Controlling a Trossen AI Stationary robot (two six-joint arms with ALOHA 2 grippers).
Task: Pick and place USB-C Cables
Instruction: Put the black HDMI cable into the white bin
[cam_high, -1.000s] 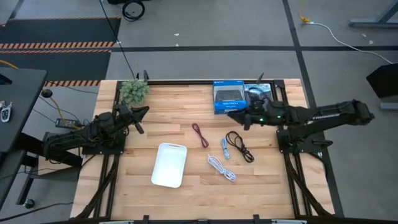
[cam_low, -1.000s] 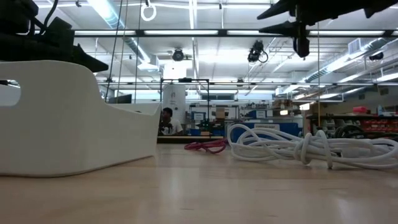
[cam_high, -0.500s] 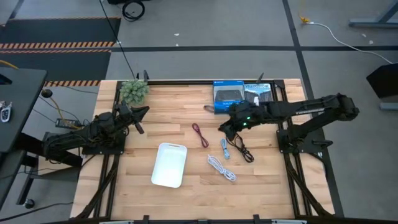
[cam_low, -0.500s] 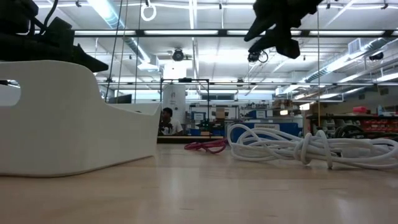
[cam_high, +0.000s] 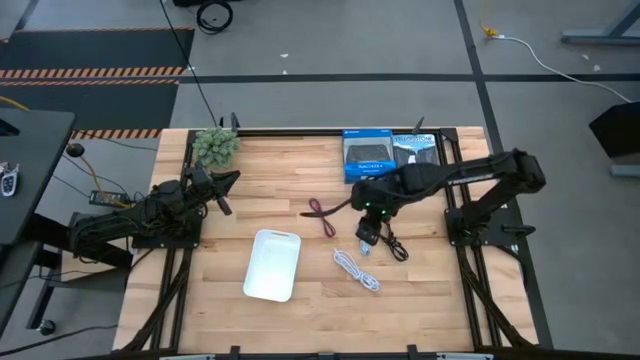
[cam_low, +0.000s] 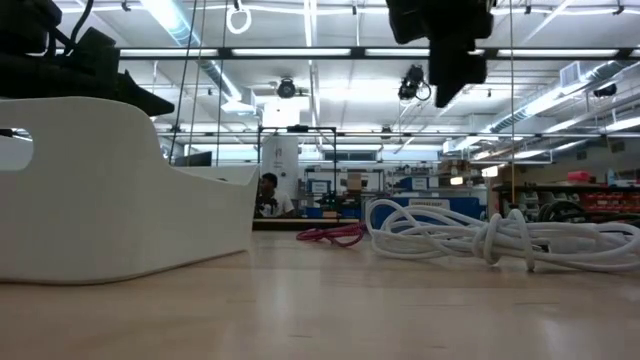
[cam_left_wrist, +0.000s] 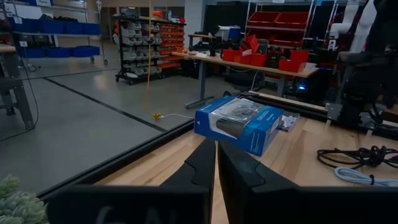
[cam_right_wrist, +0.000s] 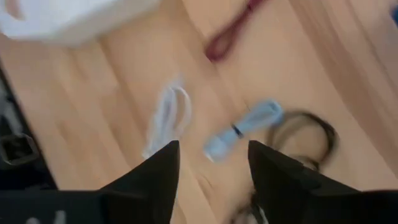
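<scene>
Four coiled cables lie flat on the wooden table: a dark red one (cam_high: 320, 215), a black one (cam_high: 392, 242), a white one (cam_high: 357, 270) and a small light-blue one (cam_right_wrist: 242, 129). My right gripper (cam_high: 367, 234) hangs open above the light-blue cable, pointing down. In its wrist view the gripper (cam_right_wrist: 211, 186) frames that cable, with the white cable (cam_right_wrist: 168, 118) and black cable (cam_right_wrist: 305, 134) on either side. It touches nothing. My left gripper (cam_high: 226, 180) waits shut at the table's left side, near the plant.
A white tray (cam_high: 273, 265) lies near the table's middle, left of the cables. Two blue boxed products (cam_high: 368, 156) (cam_high: 416, 149) stand at the far edge. A small green plant (cam_high: 215, 145) sits at the far left corner. Bare wood lies along the near edge.
My right arm has swung from beside the blue boxes at the far right toward the table's middle and near side. Its gripper has tipped to point down and now stands over the light-blue cable. The cables and the tray have not moved.
</scene>
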